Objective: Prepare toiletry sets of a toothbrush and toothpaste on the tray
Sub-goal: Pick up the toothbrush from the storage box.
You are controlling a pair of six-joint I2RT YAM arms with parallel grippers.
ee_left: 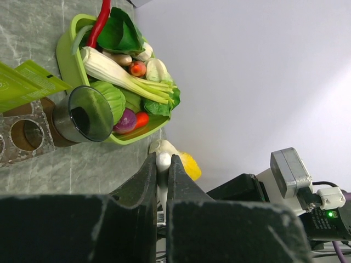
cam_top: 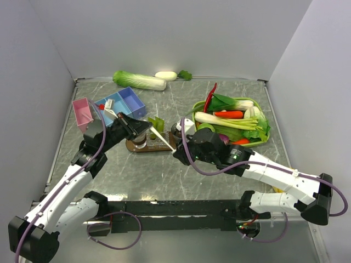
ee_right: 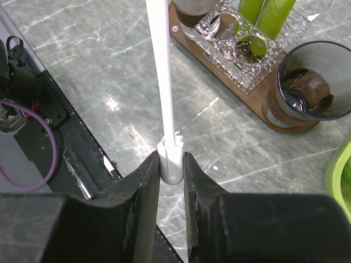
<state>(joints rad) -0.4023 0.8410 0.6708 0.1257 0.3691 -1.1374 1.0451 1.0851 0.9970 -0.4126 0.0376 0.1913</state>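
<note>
White plastic bridges the two arms: one thin white plastic toothbrush [ee_right: 164, 82] hangs in the air between them, above the grey marbled counter [ee_right: 109, 66] and close to the dark brown wooden oval tray [ee_right: 193, 48]. The left tool [ee_left: 163, 160] is pinched tight on one end. The right tool [ee_right: 171, 159] has its fingers pressed against both flanks of the thicker end. I read this as a hand-over from left to right. On the tray, two flat light-green toothpaste tubes [ee_right: 269, 16] stand in a clear glass holder [ee_right: 230, 41] beside a dark see-through tumbler [ee_right: 315, 82]. Next, I judge, the left tool must let go cleanly so the right can carry the toothbrush to the tray. Letting go before that grip is firm risks dropping it.
</note>
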